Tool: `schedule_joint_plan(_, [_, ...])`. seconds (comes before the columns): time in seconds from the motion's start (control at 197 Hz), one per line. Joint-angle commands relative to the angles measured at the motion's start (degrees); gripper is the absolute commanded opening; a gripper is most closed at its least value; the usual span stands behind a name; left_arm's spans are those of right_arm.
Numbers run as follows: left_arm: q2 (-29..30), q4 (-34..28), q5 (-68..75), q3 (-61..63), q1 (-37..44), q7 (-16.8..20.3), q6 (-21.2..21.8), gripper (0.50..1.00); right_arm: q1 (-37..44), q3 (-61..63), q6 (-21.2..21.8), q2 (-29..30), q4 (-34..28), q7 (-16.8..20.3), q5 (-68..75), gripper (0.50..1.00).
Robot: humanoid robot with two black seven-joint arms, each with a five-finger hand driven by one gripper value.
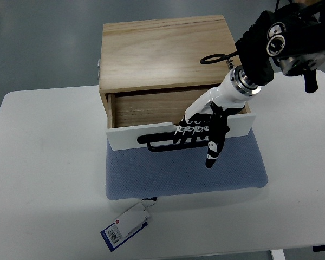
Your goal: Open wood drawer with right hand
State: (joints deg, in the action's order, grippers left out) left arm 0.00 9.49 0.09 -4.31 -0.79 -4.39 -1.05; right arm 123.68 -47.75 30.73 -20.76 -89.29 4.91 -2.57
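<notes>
- The wood drawer [180,111] sits in a wood box [165,51]. The box stands on a blue mat [179,173], and the mat lies on a white table [43,179].
- The drawer is already pulled out a bit from the box, so you can see down into it. It looks empty inside.
- The drawer has a white front [124,138] with a long black handle [157,143] across it. That handle is the spot to hold.
- The right hand [201,130] comes down from the right side of the box. Its fingers are curled over the black handle and hold it. One finger points out past the front, over the mat.
- The wood looks thin and hard, so I think the drawer is light and stiff. It should slide out straight, not bend.
- The box may be light too. A hard pull could drag the whole box along the mat, so a slow, even pull toward the mat's near edge seems best.
- A small tag [127,225] lies on the table just past the mat's near edge.
- The left hand is not in the picture.
</notes>
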Motion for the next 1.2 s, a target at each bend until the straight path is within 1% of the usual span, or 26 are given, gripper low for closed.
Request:
schedule_joint_plan(0.0, [0.0,0.0,0.0,0.0,0.0,0.0,-0.01,1.0,0.6,-0.06,0.38,-0.51,-1.06,0.01,-0.07,0.932])
schedule_joint_plan(0.365, [0.0,0.0,0.0,0.0,0.0,0.0,-0.01,1.0,2.35,0.02,1.17,-1.39,-1.94,-0.08,-0.07,0.932])
schedule_joint_plan(0.538, [0.0,0.0,0.0,0.0,0.0,0.0,-0.01,1.0,5.61,0.29,1.44,-2.53,-1.94,-0.16,0.02,0.932])
schedule_joint_plan(0.649, [0.0,0.0,0.0,0.0,0.0,0.0,-0.01,1.0,7.54,0.73,2.84,-4.03,-1.94,-0.16,0.28,0.932])
schedule_joint_plan(0.736, [0.0,0.0,0.0,0.0,0.0,0.0,-0.01,1.0,8.07,0.81,2.93,-4.38,-1.86,-0.25,0.37,0.932])
schedule_joint_plan(0.741, [0.0,0.0,0.0,0.0,0.0,0.0,-0.01,1.0,8.85,0.9,2.93,-5.25,-1.86,-0.34,0.46,0.932])
schedule_joint_plan(0.791, [0.0,0.0,0.0,0.0,0.0,0.0,-0.01,1.0,9.65,0.99,3.02,-6.49,-1.59,-0.43,0.63,0.932])
schedule_joint_plan(0.842, [0.0,0.0,0.0,0.0,0.0,0.0,-0.01,1.0,9.65,0.99,3.02,-6.49,-1.59,-0.43,0.63,0.932])
schedule_joint_plan(0.847, [0.0,0.0,0.0,0.0,0.0,0.0,-0.01,1.0,10.17,1.16,2.93,-7.79,-1.33,-0.51,0.98,0.932])
schedule_joint_plan(0.923, [0.0,0.0,0.0,0.0,0.0,0.0,-0.01,1.0,10.35,3.36,2.67,-9.74,-0.28,-0.6,2.21,0.932])
schedule_joint_plan(0.979, [0.0,0.0,0.0,0.0,0.0,0.0,-0.01,1.0,10.35,3.36,2.67,-9.74,-0.27,-0.6,2.21,0.932])
schedule_joint_plan(0.984, [0.0,0.0,0.0,0.0,0.0,0.0,-0.01,1.0,10.35,4.58,2.14,-11.92,0.86,-0.6,3.35,0.93])
schedule_joint_plan(0.994, [0.0,0.0,0.0,0.0,0.0,0.0,-0.01,1.0,10.35,4.68,1.97,-12.37,1.04,-0.6,3.62,0.93])
schedule_joint_plan(1.05, [0.0,0.0,0.0,0.0,0.0,0.0,-0.01,1.0,10.18,5.12,1.26,-14.13,2.27,-0.6,4.94,0.93])
schedule_joint_plan(1.101, [0.0,0.0,0.0,0.0,0.0,0.0,-0.01,1.0,10.18,5.12,1.26,-14.13,2.27,-0.6,4.94,0.93])
schedule_joint_plan(1.106, [0.0,0.0,0.0,0.0,0.0,0.0,-0.01,1.0,9.83,5.99,0.13,-15.61,3.75,-0.78,6.51,0.93])
schedule_joint_plan(1.197, [0.0,0.0,0.0,0.0,0.0,0.0,-0.01,1.0,8.59,7.76,-2.08,-18.62,5.97,-0.87,8.89,0.93])
